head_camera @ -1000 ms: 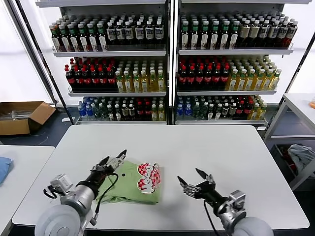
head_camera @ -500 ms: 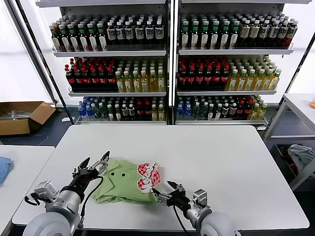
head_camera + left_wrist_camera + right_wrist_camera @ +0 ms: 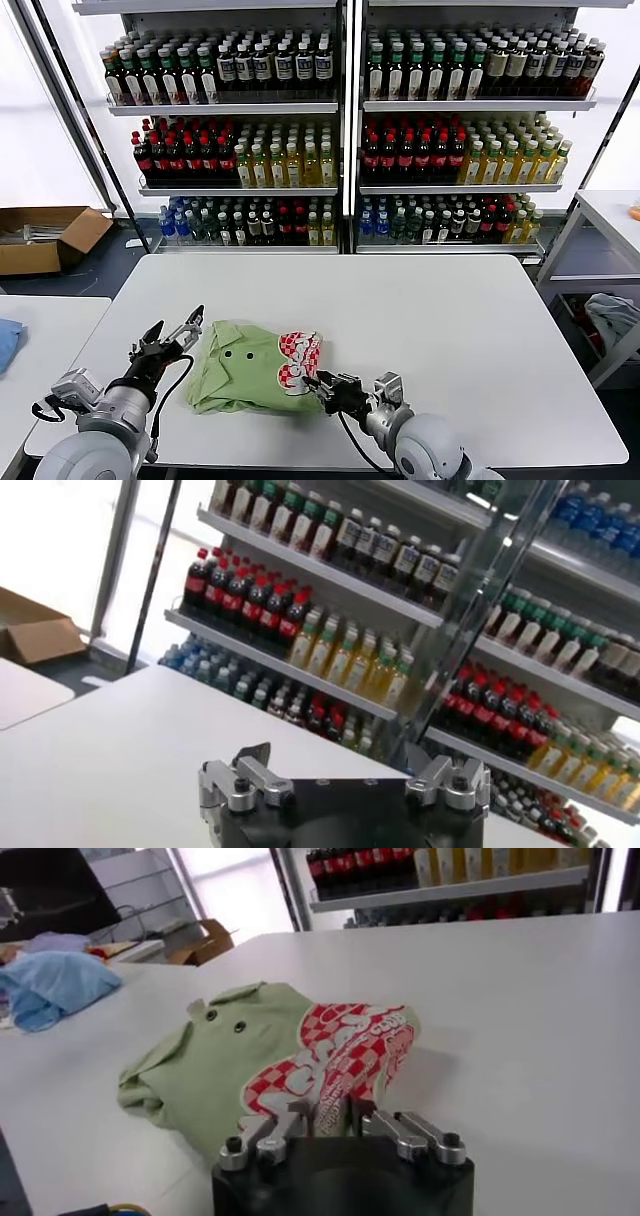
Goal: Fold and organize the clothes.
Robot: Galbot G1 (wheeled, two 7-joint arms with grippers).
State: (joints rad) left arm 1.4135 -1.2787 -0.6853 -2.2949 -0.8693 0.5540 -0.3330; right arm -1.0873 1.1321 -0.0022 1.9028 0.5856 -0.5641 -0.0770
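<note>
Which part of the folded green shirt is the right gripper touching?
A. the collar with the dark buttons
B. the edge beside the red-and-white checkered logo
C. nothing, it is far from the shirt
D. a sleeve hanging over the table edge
B: the right gripper sits at the edge of the green shirt right by the checkered logo, and the right wrist view shows its fingertips against that fabric.

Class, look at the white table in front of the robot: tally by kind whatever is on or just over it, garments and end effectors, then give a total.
Green shirt: 1
End effectors: 2, the left end effector and the right end effector
Total: 3
</note>
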